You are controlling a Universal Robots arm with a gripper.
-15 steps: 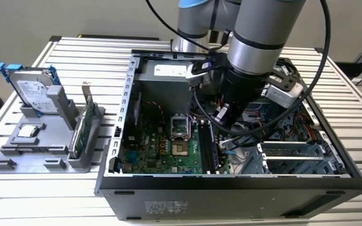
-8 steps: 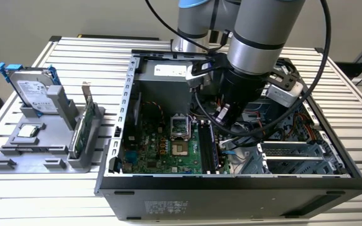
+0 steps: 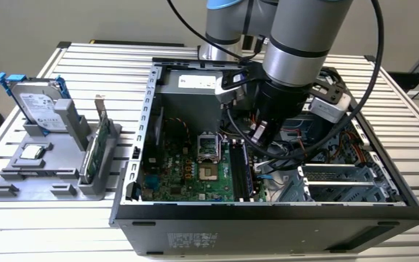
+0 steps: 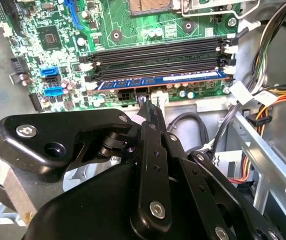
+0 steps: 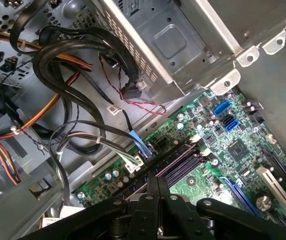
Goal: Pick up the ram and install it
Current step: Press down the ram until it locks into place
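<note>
The ram (image 4: 157, 81), a long blue stick, lies in the outermost of the black memory slots (image 4: 157, 57) on the green motherboard (image 4: 133, 20), level along its length. My gripper (image 4: 143, 100) is shut, its two black fingers pressed together with nothing between them. The fingertips end right at the ram's long edge near its middle; I cannot tell whether they touch it. In the exterior view the gripper (image 3: 262, 143) reaches down into the open computer case (image 3: 268, 210) above the memory slots (image 3: 240, 169). The first wrist view has the closed gripper (image 5: 157, 182) over the slots (image 5: 180, 162).
Bundled black, orange and blue cables (image 5: 68, 55) and a metal drive cage (image 3: 348, 183) crowd the case beside the gripper. Outside the case, on the exterior view's left, a grey stand (image 3: 49, 191) holds a silver hard drive (image 3: 39, 103), a green card (image 3: 96, 144) and a small chip (image 3: 35, 153).
</note>
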